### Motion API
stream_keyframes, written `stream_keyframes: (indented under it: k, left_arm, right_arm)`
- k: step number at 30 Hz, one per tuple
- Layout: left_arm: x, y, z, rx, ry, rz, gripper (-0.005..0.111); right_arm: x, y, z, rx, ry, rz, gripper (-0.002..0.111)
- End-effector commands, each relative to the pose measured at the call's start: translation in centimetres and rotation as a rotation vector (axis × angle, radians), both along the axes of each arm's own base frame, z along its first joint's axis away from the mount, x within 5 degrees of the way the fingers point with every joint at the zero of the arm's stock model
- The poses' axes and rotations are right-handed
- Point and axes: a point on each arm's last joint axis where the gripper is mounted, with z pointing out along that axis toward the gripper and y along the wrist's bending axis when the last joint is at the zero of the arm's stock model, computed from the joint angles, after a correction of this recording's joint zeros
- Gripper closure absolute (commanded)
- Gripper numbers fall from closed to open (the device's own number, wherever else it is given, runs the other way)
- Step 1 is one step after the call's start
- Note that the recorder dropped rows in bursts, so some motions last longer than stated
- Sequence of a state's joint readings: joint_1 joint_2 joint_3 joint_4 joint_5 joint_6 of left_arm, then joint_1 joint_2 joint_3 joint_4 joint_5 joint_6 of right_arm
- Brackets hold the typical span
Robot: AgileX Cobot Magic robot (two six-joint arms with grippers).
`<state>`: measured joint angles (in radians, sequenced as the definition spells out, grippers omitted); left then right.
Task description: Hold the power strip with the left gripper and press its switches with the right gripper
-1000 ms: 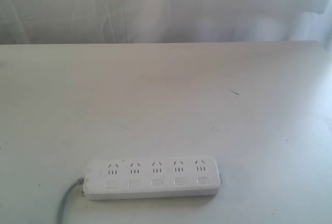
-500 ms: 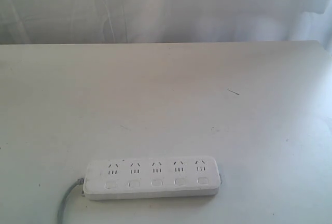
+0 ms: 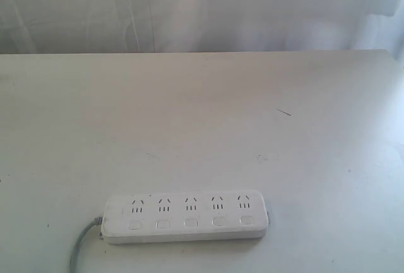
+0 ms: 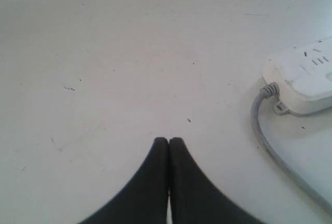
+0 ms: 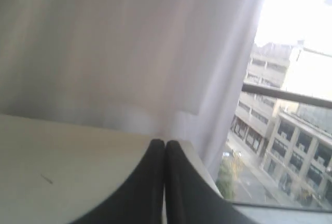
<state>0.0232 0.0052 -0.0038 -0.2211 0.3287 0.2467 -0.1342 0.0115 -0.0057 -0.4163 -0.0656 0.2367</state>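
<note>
The white power strip (image 3: 185, 216) lies flat near the table's front edge, its five switches (image 3: 190, 223) in a row below the sockets and its grey cord (image 3: 81, 248) leaving from the left end. Neither gripper shows in the exterior view. In the left wrist view my left gripper (image 4: 168, 142) is shut and empty above bare table, with the strip's cord end (image 4: 303, 79) and the cord (image 4: 270, 141) off to one side. In the right wrist view my right gripper (image 5: 165, 143) is shut and empty, raised and pointing past the table toward the curtain.
The pale table (image 3: 202, 121) carries a small dark mark (image 3: 284, 112). A white curtain (image 3: 202, 7) hangs behind its far edge. The right wrist view shows the table's corner (image 5: 187, 149), the curtain (image 5: 129, 42) and a window with buildings (image 5: 290, 130) outside.
</note>
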Motion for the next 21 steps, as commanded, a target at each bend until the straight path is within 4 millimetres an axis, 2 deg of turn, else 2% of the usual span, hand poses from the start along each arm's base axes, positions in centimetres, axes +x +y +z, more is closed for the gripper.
stream_keyframes:
  k: [1, 11, 21]
  left_arm:
    - [-0.1, -0.1, -0.3, -0.002, 0.024, -0.004, 0.107]
    - [-0.1, -0.1, -0.3, -0.002, 0.024, -0.004, 0.107]
    - [-0.1, -0.1, -0.3, -0.002, 0.024, -0.004, 0.107]
  right_arm:
    - [0.0, -0.5, -1.4, 0.027, 0.138, -0.060, 0.108]
    - [-0.4, -1.3, -3.7, 0.066, 0.393, -0.151, 0.108]
    - [-0.4, -1.1, -3.8, 0.125, 0.389, -0.134, 0.108]
